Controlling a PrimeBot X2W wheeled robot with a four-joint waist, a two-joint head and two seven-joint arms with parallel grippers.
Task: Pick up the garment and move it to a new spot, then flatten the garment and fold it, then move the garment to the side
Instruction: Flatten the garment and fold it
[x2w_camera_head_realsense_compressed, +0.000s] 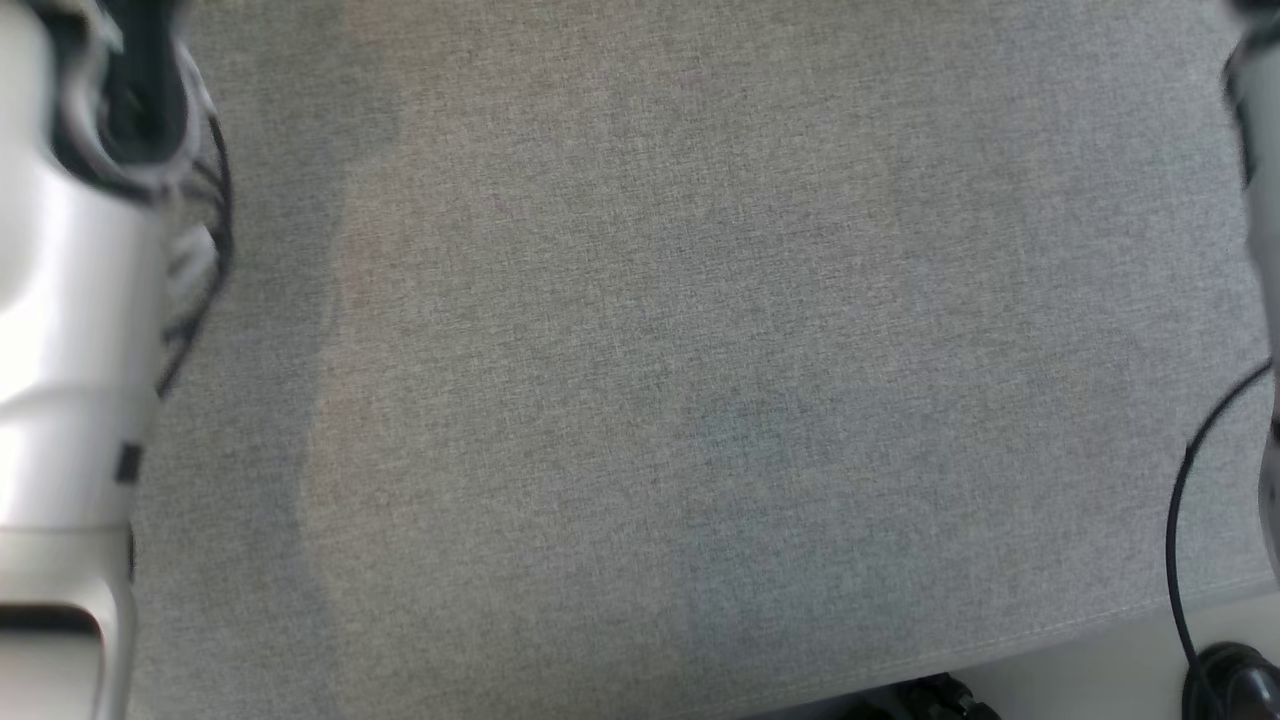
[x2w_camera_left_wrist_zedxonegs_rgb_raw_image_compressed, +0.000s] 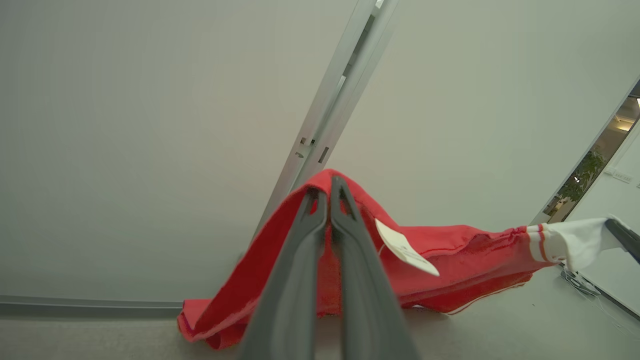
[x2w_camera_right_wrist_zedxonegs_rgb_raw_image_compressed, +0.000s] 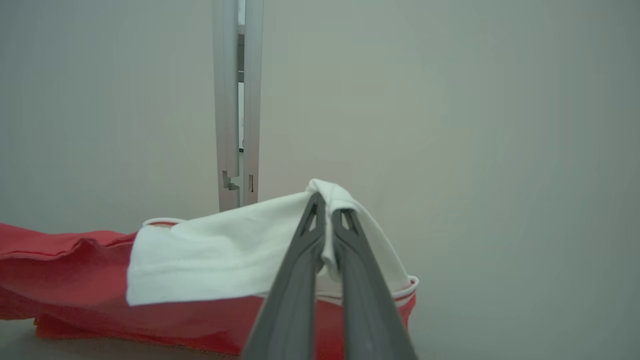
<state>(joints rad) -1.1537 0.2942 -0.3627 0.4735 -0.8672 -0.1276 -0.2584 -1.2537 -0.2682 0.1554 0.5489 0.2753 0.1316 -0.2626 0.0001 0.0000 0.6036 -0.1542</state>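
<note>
Holding the garment (x2w_camera_right_wrist_zedxonegs_rgb_raw_image_compressed: 60, 270) at two pinch points, one per gripper. In right wrist view, seeing right gripper (x2w_camera_right_wrist_zedxonegs_rgb_raw_image_compressed: 328, 207) closed right down, fingers (x2w_camera_right_wrist_zedxonegs_rgb_raw_image_compressed: 290, 300) pressed together on a ridge of the white section (x2w_camera_right_wrist_zedxonegs_rgb_raw_image_compressed: 210, 250) just below frame centre. Spreading left and down from that pinch as a white panel, then red body running off the left edge; red-and-white trimmed hem at lower right of the fingers.

In left wrist view, seeing left gripper (x2w_camera_left_wrist_zedxonegs_rgb_raw_image_compressed: 328, 192) closed the same way, no visible gap, clamping a red fold at frame centre. Draping from there to lower left and across to the right edge, with a white tag (x2w_camera_left_wrist_zedxonegs_rgb_raw_image_compressed: 406, 248) hanging just right of the fingers. Ending at far right in a striped band and the white section, gripped there by the other arm's dark finger. Reaching down to the grey surface (x2w_camera_left_wrist_zedxonegs_rgb_raw_image_compressed: 500, 330) along the bottom of frame; cannot tell whether resting on it.

Behind the cloth in both wrist views: pale wall (x2w_camera_left_wrist_zedxonegs_rgb_raw_image_compressed: 125, 125) and an aluminium rail (x2w_camera_left_wrist_zedxonegs_rgb_raw_image_compressed: 340, 90), slanted in left view, upright in right. At right edge of left view, a doorway (x2w_camera_left_wrist_zedxonegs_rgb_raw_image_compressed: 595, 165).

In head view: grey woven surface through frame centre, blurred pale left forearm (x2w_camera_head_realsense_compressed: 70, 350) down the left edge, right arm (x2w_camera_head_realsense_compressed: 1262, 150) at upper right, black cable (x2w_camera_head_realsense_compressed: 1180, 520) looping at lower right.
</note>
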